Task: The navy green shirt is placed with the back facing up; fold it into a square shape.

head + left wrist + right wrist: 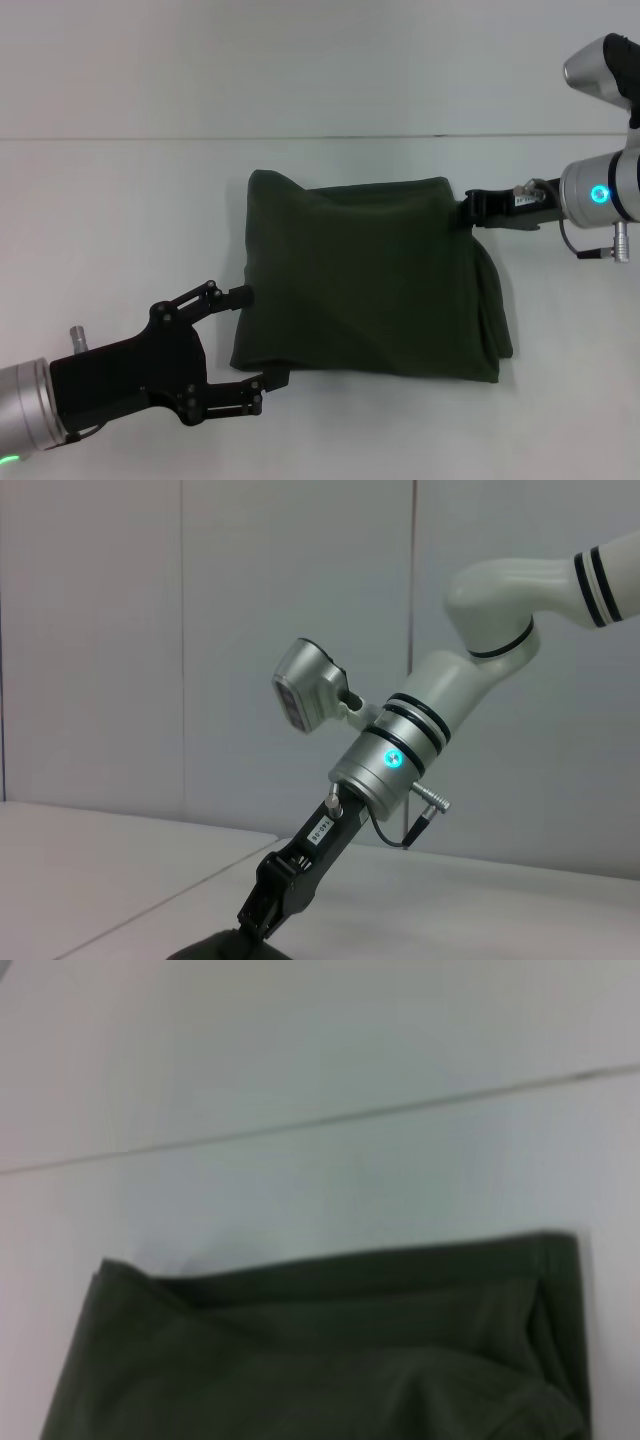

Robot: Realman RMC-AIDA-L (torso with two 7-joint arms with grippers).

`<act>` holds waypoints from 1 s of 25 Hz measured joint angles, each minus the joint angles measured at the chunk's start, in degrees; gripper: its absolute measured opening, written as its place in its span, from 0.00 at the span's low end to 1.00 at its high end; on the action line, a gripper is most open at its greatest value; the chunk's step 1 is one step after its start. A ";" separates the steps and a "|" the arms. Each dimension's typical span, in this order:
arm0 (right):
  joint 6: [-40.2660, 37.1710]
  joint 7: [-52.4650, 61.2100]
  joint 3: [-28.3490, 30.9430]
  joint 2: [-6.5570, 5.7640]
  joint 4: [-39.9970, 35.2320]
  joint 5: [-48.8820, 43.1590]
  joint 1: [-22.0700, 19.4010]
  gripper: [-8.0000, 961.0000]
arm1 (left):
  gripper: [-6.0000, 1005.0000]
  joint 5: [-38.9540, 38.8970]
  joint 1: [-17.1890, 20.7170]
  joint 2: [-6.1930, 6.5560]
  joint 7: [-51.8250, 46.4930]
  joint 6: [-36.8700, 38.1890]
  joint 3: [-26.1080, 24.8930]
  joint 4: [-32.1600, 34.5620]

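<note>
The navy green shirt (370, 285) lies folded into a rough square on the white table (120, 220). My left gripper (260, 337) is open at the shirt's near left corner, with one fingertip (240, 295) at the left edge and the other just off the near edge. My right gripper (472, 210) is at the far right corner, shut on the fabric there. The left wrist view shows the right gripper (265, 912) tilted down onto a dark bit of shirt (225, 948). The right wrist view shows the shirt's far edge (330, 1360).
A thin seam (150, 138) runs across the table behind the shirt. Bare white table lies to the left, right and far side of the shirt. The right arm's silver wrist (600, 195) hangs over the table's right side.
</note>
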 joint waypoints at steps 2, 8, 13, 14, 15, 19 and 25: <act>0.26 -0.33 0.07 0.13 -0.95 0.00 -0.03 0.05 | 0.95 0.00 -0.08 0.04 0.00 -0.11 0.00 -0.23; 1.19 -1.68 -0.05 0.77 -4.55 1.07 -0.43 0.04 | 0.95 -0.01 -0.20 0.16 -0.03 -0.14 0.00 -0.30; 3.90 -1.68 -0.88 0.78 -2.90 0.95 -0.51 0.04 | 0.95 0.01 -0.22 0.17 -0.16 -0.15 0.00 -0.30; 4.38 -1.68 -1.14 0.79 -2.31 0.94 -0.57 0.04 | 0.95 0.02 -0.22 0.17 -0.20 -0.17 0.00 -0.30; 4.88 -1.68 -1.30 0.80 -1.84 0.94 -0.63 0.04 | 0.95 0.03 -0.23 0.17 -0.24 -0.19 0.00 -0.30; 6.14 -1.72 -1.58 1.21 -1.24 0.94 -1.15 0.04 | 0.95 0.06 -0.23 0.17 -0.32 -0.22 0.00 -0.30; 5.14 -4.18 -1.05 1.36 -2.98 3.89 -3.64 0.10 | 0.95 0.10 -0.23 0.19 -1.63 -0.23 -0.55 -0.30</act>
